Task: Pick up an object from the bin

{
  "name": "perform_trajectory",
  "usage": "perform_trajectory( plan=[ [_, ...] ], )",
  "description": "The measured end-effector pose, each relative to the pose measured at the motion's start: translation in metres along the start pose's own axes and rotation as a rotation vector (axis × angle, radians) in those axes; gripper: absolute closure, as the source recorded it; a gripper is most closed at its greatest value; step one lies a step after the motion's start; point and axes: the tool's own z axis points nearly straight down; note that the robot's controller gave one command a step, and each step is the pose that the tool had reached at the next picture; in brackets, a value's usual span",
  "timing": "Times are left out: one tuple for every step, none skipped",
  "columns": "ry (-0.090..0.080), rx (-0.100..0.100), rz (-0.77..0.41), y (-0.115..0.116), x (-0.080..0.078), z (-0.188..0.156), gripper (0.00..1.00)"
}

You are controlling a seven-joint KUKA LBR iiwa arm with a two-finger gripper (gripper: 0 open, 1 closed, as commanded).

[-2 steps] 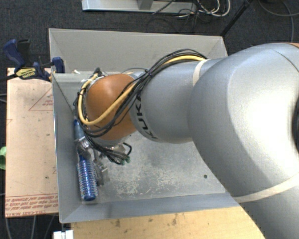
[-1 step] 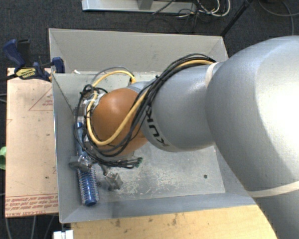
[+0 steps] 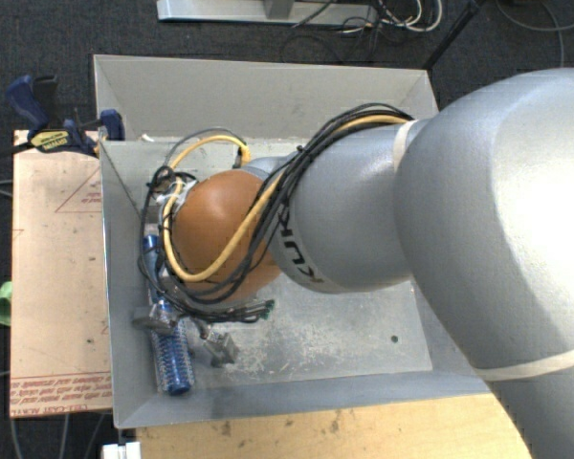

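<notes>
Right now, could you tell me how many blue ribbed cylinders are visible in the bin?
1. The blue ribbed cylinder lies in the bin's lower-left corner in this view; the arm may hide others.

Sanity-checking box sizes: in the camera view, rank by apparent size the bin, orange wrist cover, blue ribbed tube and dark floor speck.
1. bin
2. orange wrist cover, which sits nearer the camera, so it looks enlarged
3. blue ribbed tube
4. dark floor speck

A thick grey robot arm (image 3: 364, 218) reaches in from the right, angled down toward the lower left. Black and yellow cables (image 3: 215, 140) loop over its orange wrist cover (image 3: 215, 223); the gripper (image 3: 187, 336) hangs beneath.
</notes>
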Motion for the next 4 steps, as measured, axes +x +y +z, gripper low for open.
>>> perform_trajectory(
  plan=[
    [0.007, -0.003, -0.088, -0.005, -0.002, 0.004, 0.00],
    [0.011, -0.011, -0.161, -0.009, -0.004, 0.006, 0.00],
    [0.002, -0.012, -0.166, -0.006, -0.007, 0.007, 1.00],
    [0.009, -0.021, -0.242, -0.015, -0.010, -0.108, 1.00]
  ],
)
